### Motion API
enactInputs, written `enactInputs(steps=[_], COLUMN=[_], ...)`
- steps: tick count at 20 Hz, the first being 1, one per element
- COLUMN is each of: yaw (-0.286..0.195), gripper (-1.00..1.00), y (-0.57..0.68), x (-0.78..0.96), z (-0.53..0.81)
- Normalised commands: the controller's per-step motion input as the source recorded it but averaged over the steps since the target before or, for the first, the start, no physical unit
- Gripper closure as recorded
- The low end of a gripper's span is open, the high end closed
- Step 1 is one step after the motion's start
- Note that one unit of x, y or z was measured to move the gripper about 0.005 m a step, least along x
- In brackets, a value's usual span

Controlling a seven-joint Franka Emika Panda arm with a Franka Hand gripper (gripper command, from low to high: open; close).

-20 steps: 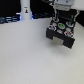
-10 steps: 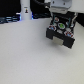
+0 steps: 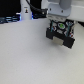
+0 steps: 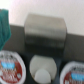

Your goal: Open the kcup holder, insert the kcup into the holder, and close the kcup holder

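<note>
One white robot gripper (image 3: 60,24) hangs at the upper right of the exterior view, directly over one black kcup holder (image 3: 61,39) on a white table (image 3: 30,60). One kcup (image 3: 60,25) with a green-and-white top sits in the holder, and the gripper is open above it. Wrist view is blurred.

I see the kcup holder (image 3: 61,34) standing on the table (image 3: 25,60), toward its far edge at the exterior view's right. The gripper (image 3: 59,23) hangs directly over the holder. A white robot arm's base stands behind, along the far edge, well apart at the exterior view's left.
</note>
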Motion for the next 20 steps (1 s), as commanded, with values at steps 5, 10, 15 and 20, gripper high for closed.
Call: enactInputs(steps=[5,10,15,20], yaw=[0.187,0.278,0.252,0.168], gripper=[-1.00,-1.00,-1.00,-1.00], y=[0.17,0.02,0.09,0.32], x=[0.19,-0.08,-0.45,-0.48], z=[-0.28,-0.23,-0.15,-0.01])
